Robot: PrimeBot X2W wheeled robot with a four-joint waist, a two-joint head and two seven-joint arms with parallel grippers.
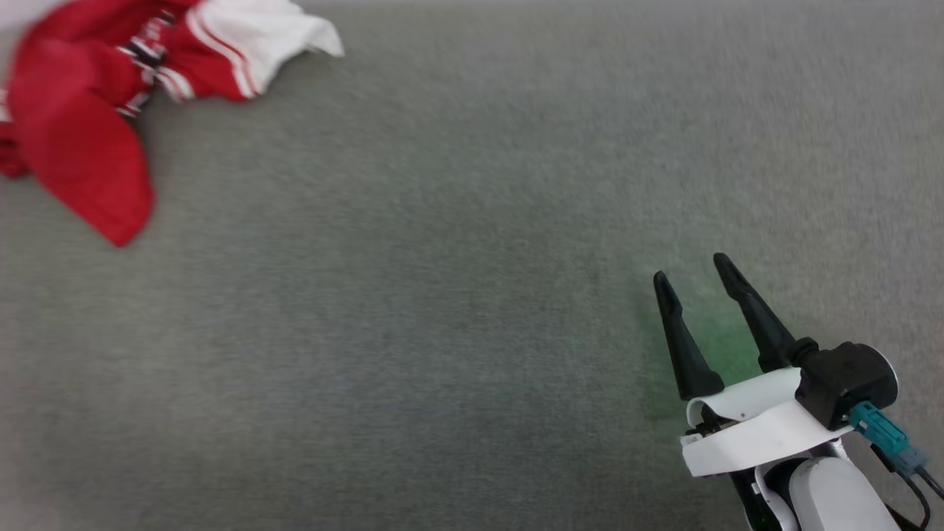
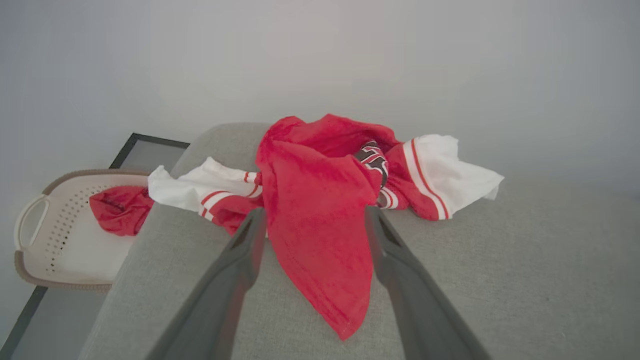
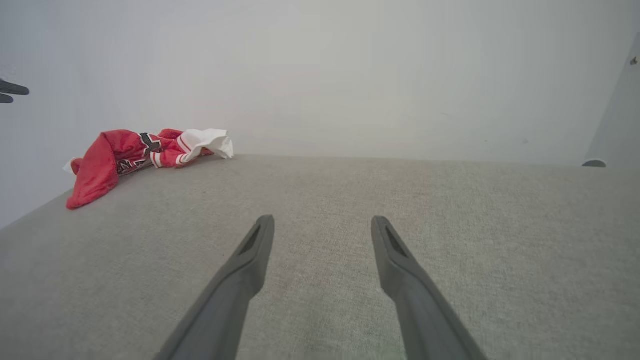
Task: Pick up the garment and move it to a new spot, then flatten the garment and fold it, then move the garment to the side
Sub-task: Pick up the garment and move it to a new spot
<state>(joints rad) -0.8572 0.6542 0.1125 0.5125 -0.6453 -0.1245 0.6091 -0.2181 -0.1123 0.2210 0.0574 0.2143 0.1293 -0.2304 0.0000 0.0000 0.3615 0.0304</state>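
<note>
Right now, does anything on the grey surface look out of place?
The red jersey lies crumpled at a corner of the surface, one white sleeve overhanging the edge above a perforated basket holding a red cloth. Nothing looks spilled or damaged.

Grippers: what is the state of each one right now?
Left gripper: open, holding nothing, aimed at the red jersey.
Right gripper: open, holding nothing.

A grey, coarse-woven fabric surface point(image 1: 457, 310) meets a plain pale wall point(image 3: 350, 70) under soft, even light. Beside its rounded corner, lower down, sits a beige perforated basket point(image 2: 60, 235).
</note>
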